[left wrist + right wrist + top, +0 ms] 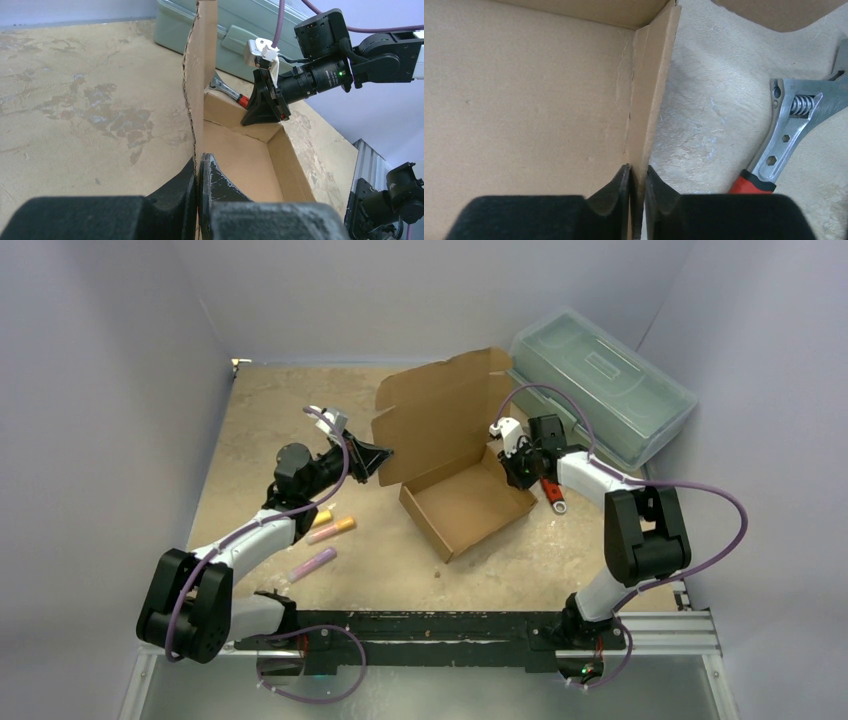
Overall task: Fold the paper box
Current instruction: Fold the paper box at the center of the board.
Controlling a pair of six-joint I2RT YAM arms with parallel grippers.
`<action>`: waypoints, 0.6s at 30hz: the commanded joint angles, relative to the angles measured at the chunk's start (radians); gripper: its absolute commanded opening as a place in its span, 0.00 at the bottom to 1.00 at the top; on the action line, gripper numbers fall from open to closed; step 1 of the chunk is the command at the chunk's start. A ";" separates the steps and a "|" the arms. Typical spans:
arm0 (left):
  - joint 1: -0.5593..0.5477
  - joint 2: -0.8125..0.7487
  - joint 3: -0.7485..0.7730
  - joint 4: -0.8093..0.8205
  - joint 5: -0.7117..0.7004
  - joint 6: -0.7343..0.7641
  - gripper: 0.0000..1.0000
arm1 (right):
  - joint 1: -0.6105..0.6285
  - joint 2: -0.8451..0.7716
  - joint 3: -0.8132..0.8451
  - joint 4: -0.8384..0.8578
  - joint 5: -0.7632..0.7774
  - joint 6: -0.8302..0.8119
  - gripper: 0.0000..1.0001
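Observation:
The paper box (465, 508) is brown corrugated cardboard standing mid-table as a shallow open tray, with its lid panel (440, 415) raised upright behind it. My left gripper (384, 462) is shut on the left edge of that raised lid; in the left wrist view its fingertips (200, 166) pinch the thin cardboard edge (200, 90). My right gripper (508, 466) is shut on the tray's right side wall. The right wrist view shows the wall (644, 115) clamped in that gripper (638, 172), with the tray floor (524, 100) to the left.
A translucent grey-green plastic toolbox (600, 385) stands at the back right. An adjustable wrench with a red handle (552, 495) (789, 135) lies just right of the tray. Three pens or markers (330, 530) lie on the table under the left arm.

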 commanded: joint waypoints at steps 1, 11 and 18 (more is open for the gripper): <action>-0.005 -0.023 0.032 0.040 0.004 0.020 0.00 | 0.002 -0.025 0.001 -0.009 -0.027 -0.044 0.25; -0.005 -0.018 0.035 0.035 -0.001 0.027 0.00 | -0.008 -0.069 0.005 -0.023 -0.077 -0.059 0.52; -0.005 -0.011 0.038 0.036 0.002 0.027 0.00 | -0.017 -0.093 0.004 -0.025 -0.101 -0.060 0.58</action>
